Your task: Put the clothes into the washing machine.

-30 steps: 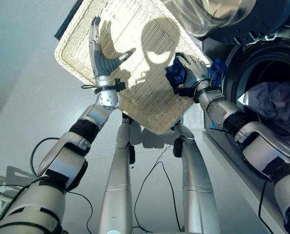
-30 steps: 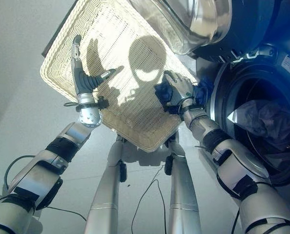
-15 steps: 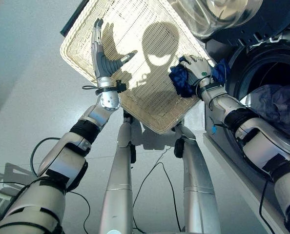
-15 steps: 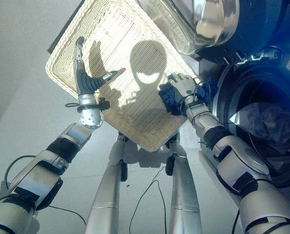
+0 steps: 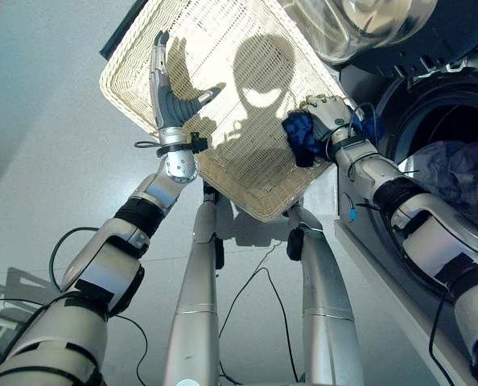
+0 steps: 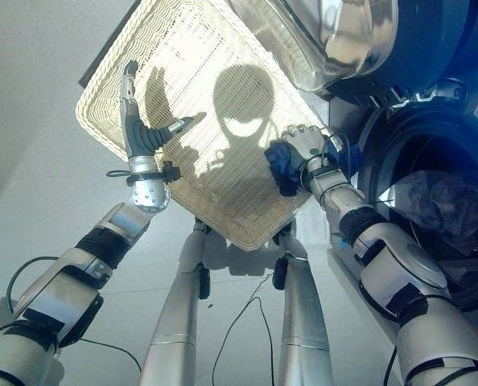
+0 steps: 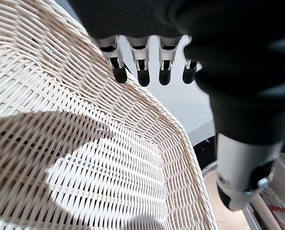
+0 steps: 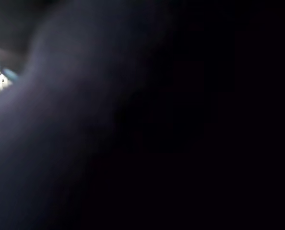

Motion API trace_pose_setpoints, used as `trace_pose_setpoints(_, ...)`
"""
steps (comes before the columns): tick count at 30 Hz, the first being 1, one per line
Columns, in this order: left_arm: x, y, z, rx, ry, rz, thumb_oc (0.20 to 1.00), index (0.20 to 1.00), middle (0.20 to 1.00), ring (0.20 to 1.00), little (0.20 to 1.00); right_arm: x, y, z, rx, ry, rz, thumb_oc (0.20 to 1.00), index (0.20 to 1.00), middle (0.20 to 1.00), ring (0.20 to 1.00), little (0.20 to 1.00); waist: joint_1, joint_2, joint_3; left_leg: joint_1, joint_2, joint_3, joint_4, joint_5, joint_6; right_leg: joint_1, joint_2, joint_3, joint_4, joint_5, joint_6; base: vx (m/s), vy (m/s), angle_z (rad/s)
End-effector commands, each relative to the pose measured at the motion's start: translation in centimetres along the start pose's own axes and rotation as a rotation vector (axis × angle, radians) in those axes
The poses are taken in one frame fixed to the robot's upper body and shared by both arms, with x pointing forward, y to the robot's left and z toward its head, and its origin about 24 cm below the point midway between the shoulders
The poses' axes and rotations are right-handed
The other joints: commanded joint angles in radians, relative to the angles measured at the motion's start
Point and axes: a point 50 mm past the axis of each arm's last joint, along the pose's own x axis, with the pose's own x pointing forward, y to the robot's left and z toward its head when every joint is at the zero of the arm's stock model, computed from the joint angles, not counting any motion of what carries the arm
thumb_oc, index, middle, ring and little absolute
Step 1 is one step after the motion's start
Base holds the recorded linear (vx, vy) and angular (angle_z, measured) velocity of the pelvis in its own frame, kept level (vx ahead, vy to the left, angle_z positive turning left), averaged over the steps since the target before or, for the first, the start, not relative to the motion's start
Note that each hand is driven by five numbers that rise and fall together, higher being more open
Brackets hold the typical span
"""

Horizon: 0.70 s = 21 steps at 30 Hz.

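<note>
A cream wicker basket [image 5: 223, 56] stands on the floor to the left of the washing machine [image 5: 440, 121]. My right hand [image 5: 329, 112] is curled round a dark blue garment [image 5: 301, 135] at the basket's right rim, close to the machine's open drum [image 5: 452, 173], where purple-grey laundry lies. The cloth hangs down from the hand and spreads dark across the right wrist view [image 8: 133, 124]. My left hand [image 5: 165, 88] hovers over the basket's left part with straight fingers [image 7: 142, 72], holding nothing.
The machine's round glass door [image 5: 352, 24] stands open above the basket's far right corner. Pale floor [image 5: 38, 161] stretches to the left of the basket.
My right hand has stayed at the basket's right rim, moving only a little, and closed its fingers on the blue garment. The left hand has held still.
</note>
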Motion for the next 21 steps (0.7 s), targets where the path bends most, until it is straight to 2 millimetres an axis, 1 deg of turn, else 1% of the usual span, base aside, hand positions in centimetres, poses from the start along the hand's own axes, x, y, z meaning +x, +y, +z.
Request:
trace_pose_setpoints(1, 0.9, 0.6, 0.8, -0.091, -0.007, 0.093, 1.000, 1.000, 1.000, 1.000, 1.000, -2.3, 3.2, -2.6, 0.112, 0.125, 0.128, 0.200, 0.200, 0.200, 0.200, 0.200, -0.032, 0.048, -0.017, -0.038, -0.031, 0.068, 0.142, -0.108, -0.004, 0.058, 0.052, -0.014, -0.265, 0.221, 0.109, 0.00, 0.000, 0.00)
trace_pose_setpoints(3, 0.9, 0.6, 0.8, -0.095, -0.004, 0.096, 1.000, 1.000, 1.000, 1.000, 1.000, -2.3, 3.2, -2.3, 0.369, 0.177, 0.142, 0.200, 0.200, 0.200, 0.200, 0.200, -0.034, 0.049, -0.017, -0.039, -0.030, 0.068, 0.139, -0.106, -0.005, 0.056, 0.051, -0.012, -0.265, 0.222, 0.108, 0.00, 0.000, 0.00)
trace_pose_setpoints(4, 0.9, 0.6, 0.8, -0.096, -0.003, 0.097, 1.000, 1.000, 1.000, 1.000, 1.000, -2.3, 3.2, -2.0, 0.589, 0.222, 0.154, 0.200, 0.200, 0.200, 0.200, 0.200, -0.035, 0.050, -0.017, -0.040, -0.028, 0.070, 0.138, -0.104, -0.007, 0.052, 0.052, -0.012, -0.261, 0.221, 0.107, 0.00, 0.000, 0.00)
trace_pose_setpoints(5, 0.9, 0.8, 0.8, -0.098, 0.000, 0.098, 1.000, 1.000, 1.000, 1.000, 1.000, -2.3, 3.2, -1.6, 0.773, 0.235, 0.147, 0.200, 0.200, 0.200, 0.200, 0.200, -0.036, 0.050, -0.017, -0.040, -0.029, 0.069, 0.139, -0.105, -0.008, 0.052, 0.053, -0.009, -0.260, 0.220, 0.106, 0.00, 0.000, 0.00)
trace_pose_setpoints(6, 0.9, 0.9, 0.7, -0.098, 0.001, 0.101, 1.000, 1.000, 1.000, 1.000, 1.000, -2.2, 3.1, -1.1, 0.892, 0.226, 0.175, 0.200, 0.200, 0.200, 0.200, 0.200, -0.037, 0.051, -0.017, -0.040, -0.029, 0.069, 0.140, -0.105, -0.008, 0.051, 0.053, -0.009, -0.259, 0.219, 0.105, 0.00, 0.000, 0.00)
trace_pose_setpoints(7, 0.8, 1.1, 0.6, -0.098, 0.005, 0.100, 1.000, 1.000, 1.000, 1.000, 1.000, -2.1, 2.6, -0.2, 1.265, 0.206, 0.192, 0.200, 0.200, 0.200, 0.200, 0.200, -0.037, 0.048, -0.017, -0.040, -0.029, 0.066, 0.143, -0.107, -0.010, 0.050, 0.054, -0.008, -0.253, 0.213, 0.103, 0.00, 0.000, 0.00)
trace_pose_setpoints(8, 0.8, 1.3, 0.5, -0.098, 0.008, 0.100, 1.000, 1.000, 1.000, 1.000, 1.000, -2.2, 2.5, 0.2, 1.404, 0.190, 0.200, 0.200, 0.200, 0.200, 0.200, 0.200, -0.038, 0.047, -0.017, -0.039, -0.030, 0.065, 0.145, -0.108, -0.011, 0.051, 0.055, -0.007, -0.251, 0.211, 0.102, 0.00, 0.000, 0.00)
trace_pose_setpoints(10, 0.7, 1.9, 0.0, -0.091, 0.016, 0.102, 1.000, 1.000, 1.000, 1.000, 1.000, -2.7, 2.2, 1.6, 1.916, 0.052, 0.247, 0.200, 0.200, 0.200, 0.200, 0.200, -0.040, 0.039, -0.017, -0.034, -0.030, 0.063, 0.150, -0.112, -0.014, 0.054, 0.059, -0.010, -0.244, 0.204, 0.100, 0.00, 0.000, 0.00)
trace_pose_setpoints(11, 0.6, 1.9, 0.0, -0.091, 0.017, 0.102, 1.000, 1.000, 1.000, 1.000, 1.000, -2.7, 2.2, 1.6, 1.959, 0.044, 0.239, 0.200, 0.200, 0.200, 0.200, 0.200, -0.039, 0.038, -0.017, -0.032, -0.029, 0.063, 0.149, -0.112, -0.015, 0.055, 0.059, -0.010, -0.244, 0.204, 0.100, -0.01, 0.013, -0.04)
trace_pose_setpoints(12, 0.6, 2.1, -0.1, -0.088, 0.020, 0.105, 1.000, 1.000, 1.000, 1.000, 1.000, -3.2, 1.9, 2.2, 2.177, -0.060, 0.233, 0.200, 0.200, 0.200, 0.200, 0.200, -0.043, 0.033, -0.017, -0.028, -0.029, 0.064, 0.145, -0.109, -0.016, 0.058, 0.060, -0.012, -0.246, 0.207, 0.101, 0.00, 0.000, 0.00)
trace_pose_setpoints(13, 0.4, 2.2, -0.3, -0.084, 0.022, 0.107, 1.000, 1.000, 1.000, 1.000, 1.000, -3.5, 1.7, 2.2, 2.286, -0.105, 0.204, 0.200, 0.200, 0.200, 0.200, 0.200, -0.046, 0.030, -0.017, -0.026, -0.028, 0.065, 0.143, -0.108, -0.016, 0.059, 0.059, -0.011, -0.247, 0.208, 0.102, -0.01, 0.019, -0.03)
trace_pose_setpoints(14, 0.4, 2.2, -0.3, -0.082, 0.023, 0.109, 1.000, 1.000, 1.000, 1.000, 1.000, -3.7, 1.5, 2.2, 2.359, -0.154, 0.191, 0.200, 0.200, 0.200, 0.200, 0.200, -0.049, 0.028, -0.017, -0.024, -0.027, 0.066, 0.140, -0.108, -0.016, 0.061, 0.059, -0.011, -0.249, 0.210, 0.103, 0.00, 0.000, 0.00)
trace_pose_setpoints(17, 0.2, 2.2, -0.4, -0.079, 0.023, 0.115, 1.000, 1.000, 1.000, 1.000, 1.000, -4.0, 1.0, 2.2, 2.485, -0.253, 0.156, 0.200, 0.200, 0.200, 0.200, 0.200, -0.055, 0.025, -0.017, -0.018, -0.025, 0.067, 0.130, -0.108, -0.018, 0.064, 0.058, -0.009, -0.256, 0.213, 0.106, 0.00, 0.005, -0.01)
trace_pose_setpoints(18, 0.1, 2.2, -0.4, -0.077, 0.023, 0.118, 1.000, 1.000, 1.000, 1.000, 1.000, -4.2, 0.7, 2.1, 2.571, -0.343, 0.135, 0.200, 0.200, 0.200, 0.200, 0.200, -0.058, 0.023, -0.017, -0.015, -0.024, 0.068, 0.125, -0.109, -0.019, 0.066, 0.058, -0.007, -0.261, 0.215, 0.108, -0.01, 0.010, -0.04)
trace_pose_setpoints(19, 0.1, 2.3, -0.5, -0.076, 0.024, 0.119, 1.000, 1.000, 1.000, 1.000, 1.000, -4.3, 0.6, 2.0, 2.591, -0.365, 0.124, 0.200, 0.200, 0.200, 0.200, 0.200, -0.059, 0.022, -0.017, -0.014, -0.024, 0.067, 0.123, -0.110, -0.020, 0.067, 0.058, -0.007, -0.263, 0.216, 0.109, -0.01, 0.003, -0.04)
trace_pose_setpoints(21, 0.1, 2.6, -0.7, -0.071, 0.024, 0.121, 1.000, 1.000, 1.000, 1.000, 1.000, -4.5, 0.0, 1.2, 2.663, -0.467, 0.067, 0.200, 0.200, 0.200, 0.200, 0.200, -0.062, 0.021, -0.017, -0.007, -0.023, 0.066, 0.115, -0.114, -0.022, 0.072, 0.057, -0.004, -0.271, 0.218, 0.113, 0.00, 0.000, 0.00)
